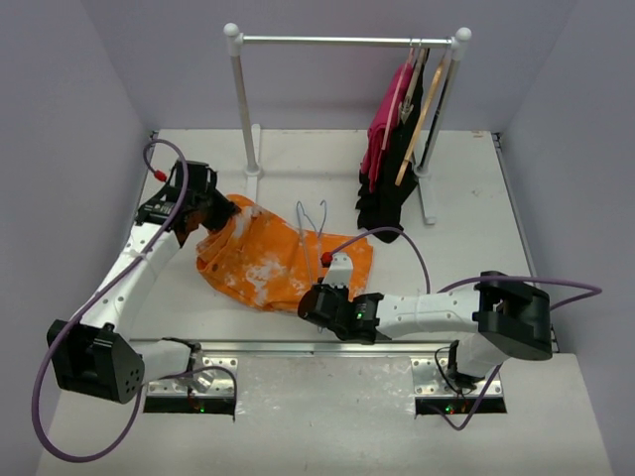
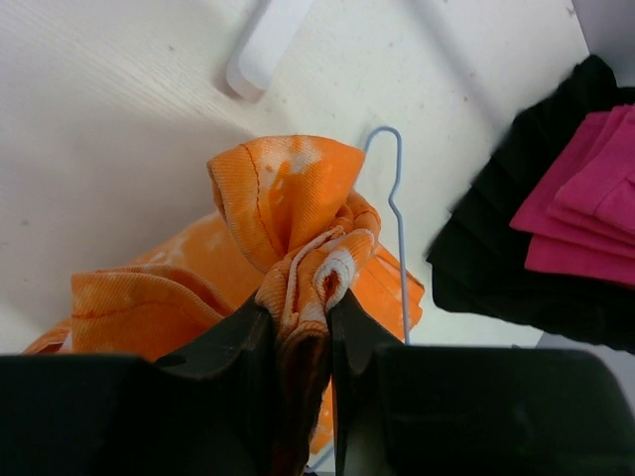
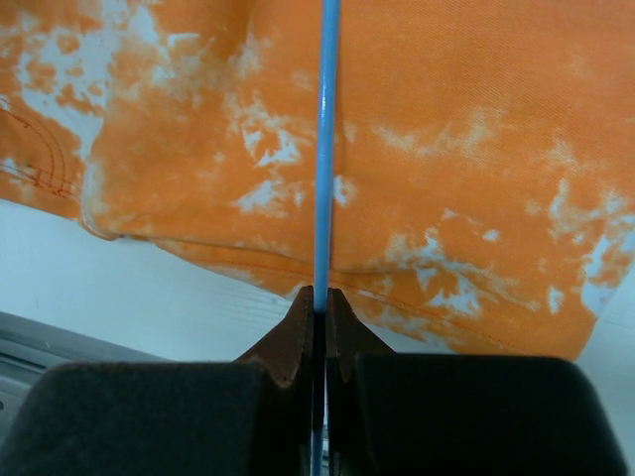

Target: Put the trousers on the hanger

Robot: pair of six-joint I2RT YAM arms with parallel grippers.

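Trousers lie bunched on desk, left of centre, in front of clothes rail. Left claw clamped on gathered orange fold at garment's far-left end, cloth pinched between both fingers. Hanger runs across top of trousers, hook pointing toward rail. Right claw pressed together on hanger's thin wire, at near edge of cloth. Black garment and pink garment hang at rail's right end, apart from both claws.
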